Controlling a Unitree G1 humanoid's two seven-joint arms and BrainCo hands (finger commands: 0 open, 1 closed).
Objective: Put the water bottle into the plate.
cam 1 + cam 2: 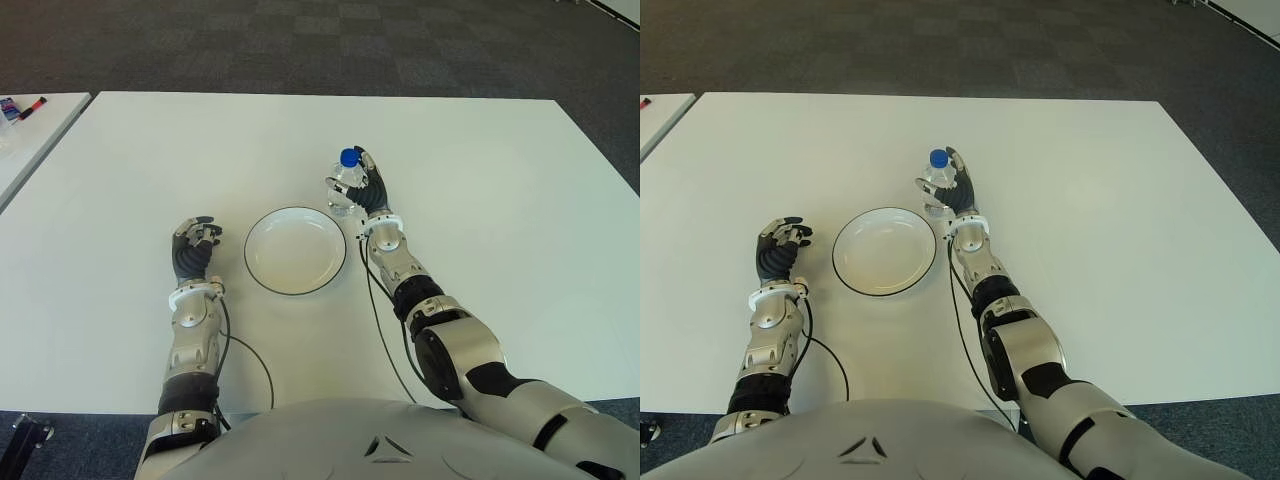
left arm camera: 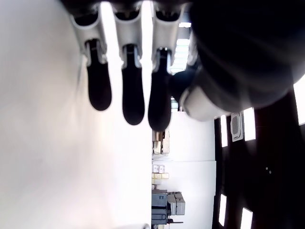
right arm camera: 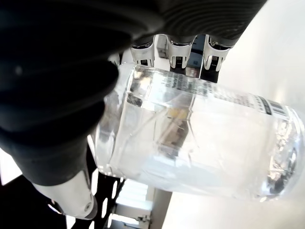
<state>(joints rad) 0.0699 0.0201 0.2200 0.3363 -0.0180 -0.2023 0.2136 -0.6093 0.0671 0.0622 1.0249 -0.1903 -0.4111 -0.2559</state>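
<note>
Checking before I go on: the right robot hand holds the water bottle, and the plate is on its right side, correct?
Not quite. The right robot hand is open around the water bottle, not yet holding it, and the plate lies on its left side, between both hands, per the left eye view.

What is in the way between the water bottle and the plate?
Nothing visible. The right hand is open around the water bottle just beyond the plate, toward its right side, with only bare table between them. The left hand shows left of the plate.

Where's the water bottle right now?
The water bottle is within the open right hand, upright, just beyond the far right rim of the plate and not yet in it. The left hand shows left of the plate.
</note>
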